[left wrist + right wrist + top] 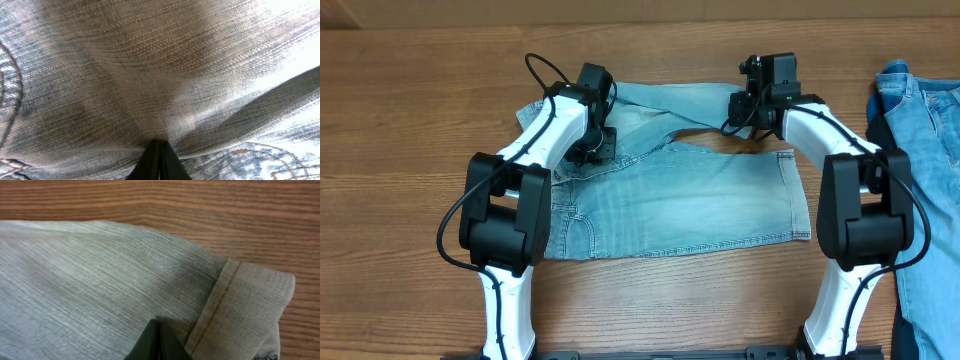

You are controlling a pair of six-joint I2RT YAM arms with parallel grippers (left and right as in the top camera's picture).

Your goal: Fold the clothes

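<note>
Brown wood-grain table (evenly lit) fills the background

Ahead of my left gripper, jaws pinched together on cloth, I see only the shorts. Denim fills the view in front and on both sides, so there is no bare surface to slide over. My right gripper is also closed on denim, the stitched hem just to the right of its jaws. Past the cloth's edge ahead, bare table lies open. Well out on that gripper's outer side, a deeper-blue garment takes up the table.
</note>
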